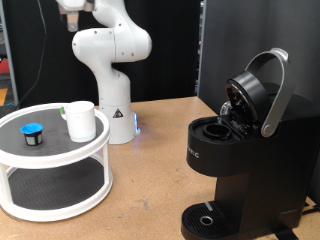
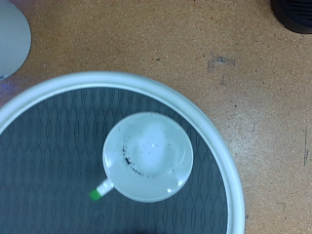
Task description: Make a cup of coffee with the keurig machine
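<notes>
The cup (image 1: 80,121) sits on the top tier of a white two-tier round stand (image 1: 60,160) at the worktop's (image 1: 150,170) left edge, and a small dark blue-topped pod (image 1: 34,134) is just beside it on the same black mat. Over at the right side of the worktop, near the front corner, the keurig machine (image 1: 245,160) stands with its lid (image 1: 255,95) thrown open, grey handle tilted up and back, the brew chamber exposed. Its round drip tray (image 1: 207,220) is down at the front edge.

The white arm (image 1: 105,55) rises from its base at the back of the worktop, between stand and machine, and reaches up out of the exterior view's top left, with the gripper itself only partly showing there. The wrist view looks straight down on the cup (image 2: 148,158): white bowl, open mouth up, a green mark at the handle, the stand's white rim (image 2: 219,146) curving round it. No fingers show in that view either, so I can't tell whether the gripper is apart or together. The inside of the cup looks speckled with a few dark flecks, though the blur makes that uncertain.
</notes>
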Controlling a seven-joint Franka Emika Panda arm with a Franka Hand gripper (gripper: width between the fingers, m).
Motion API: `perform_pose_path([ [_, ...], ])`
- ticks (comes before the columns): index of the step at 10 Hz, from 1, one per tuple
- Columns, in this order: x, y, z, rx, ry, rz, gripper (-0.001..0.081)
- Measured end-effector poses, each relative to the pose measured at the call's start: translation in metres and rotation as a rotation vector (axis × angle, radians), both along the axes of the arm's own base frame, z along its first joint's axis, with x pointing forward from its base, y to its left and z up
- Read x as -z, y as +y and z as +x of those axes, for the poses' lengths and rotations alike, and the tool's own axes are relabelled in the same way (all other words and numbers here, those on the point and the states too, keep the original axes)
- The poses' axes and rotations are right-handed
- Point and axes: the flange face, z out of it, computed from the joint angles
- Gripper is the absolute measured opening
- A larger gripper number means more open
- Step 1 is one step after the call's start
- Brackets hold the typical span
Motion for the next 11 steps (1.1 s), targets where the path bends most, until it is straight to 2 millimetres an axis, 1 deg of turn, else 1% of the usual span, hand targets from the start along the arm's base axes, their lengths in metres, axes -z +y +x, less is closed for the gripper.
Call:
perform_pose_path([
  [1, 0.0, -0.009, 0.0, -0.01, -0.006, 0.013, 0.0801],
  [3, 0.002, -0.009, 0.0, -0.007, -0.002, 0.013, 0.0801],
  [5, 0.004, -0.018, 0.003, 0.009, -0.02, 0.008, 0.0801],
  [9, 0.016, -0.062, 0.006, 0.021, -0.008, -0.014, 0.0801],
  [11, 0.02, -0.08, 0.008, 0.027, -0.006, -0.011, 0.0801],
])
